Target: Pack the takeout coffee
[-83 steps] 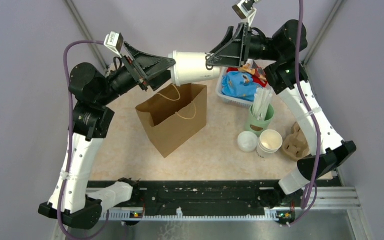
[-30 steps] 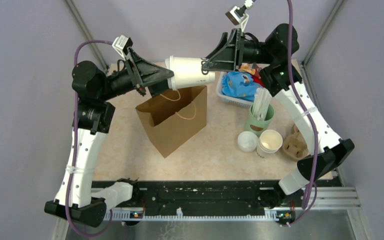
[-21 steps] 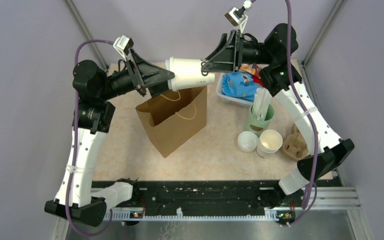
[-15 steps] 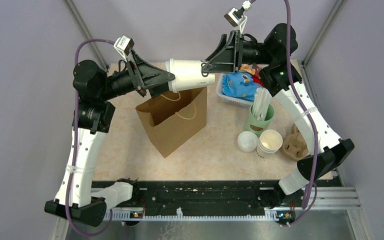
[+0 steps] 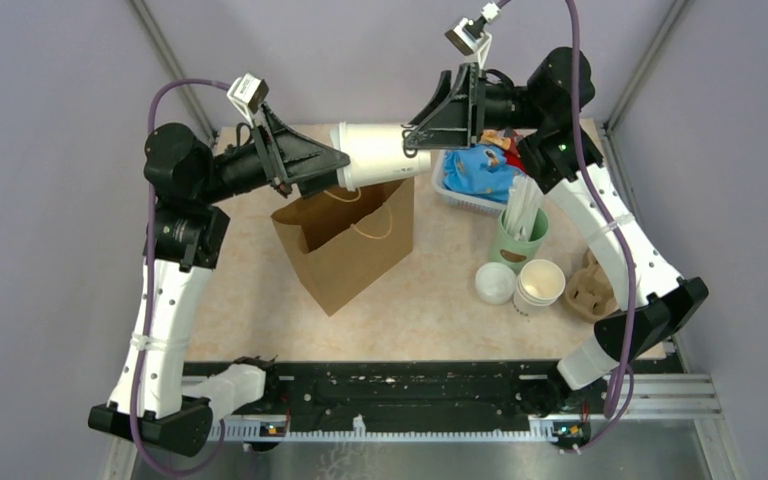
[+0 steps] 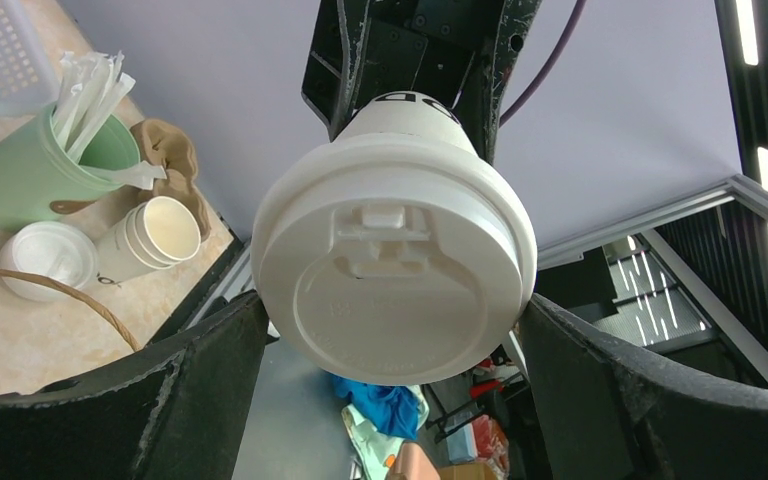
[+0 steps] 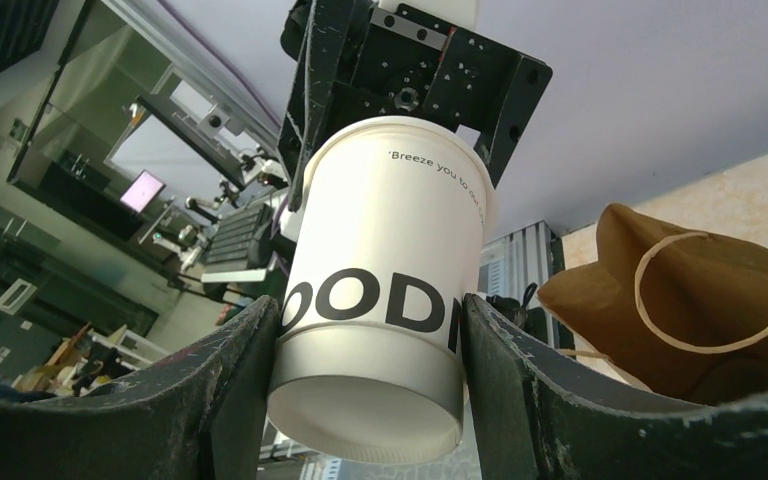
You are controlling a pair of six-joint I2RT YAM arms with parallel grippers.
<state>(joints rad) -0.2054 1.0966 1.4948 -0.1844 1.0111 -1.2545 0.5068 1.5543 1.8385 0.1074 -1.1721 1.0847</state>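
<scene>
The takeout coffee (image 5: 385, 152), a white paper cup with black lettering and a white lid, is held sideways in the air above the open brown paper bag (image 5: 345, 250). My right gripper (image 5: 415, 135) is shut on the cup's base end, and its pads press the lettered wall in the right wrist view (image 7: 385, 270). My left gripper (image 5: 340, 165) is open around the lid end. In the left wrist view the lid (image 6: 395, 290) fills the gap between both fingers and touches them. The bag's mouth and handle also show in the right wrist view (image 7: 700, 300).
A green holder of wrapped straws (image 5: 518, 240), a stack of lidless white cups (image 5: 538, 285), a loose white lid (image 5: 494, 282) and a cardboard carrier (image 5: 588, 285) stand at the right. A white basket (image 5: 460, 200) with a blue packet sits behind them.
The cup and both grippers have moved down and tilted slightly over the bag. The right gripper has kept hold of the cup's base end, and the left is still open around the lid end.
</scene>
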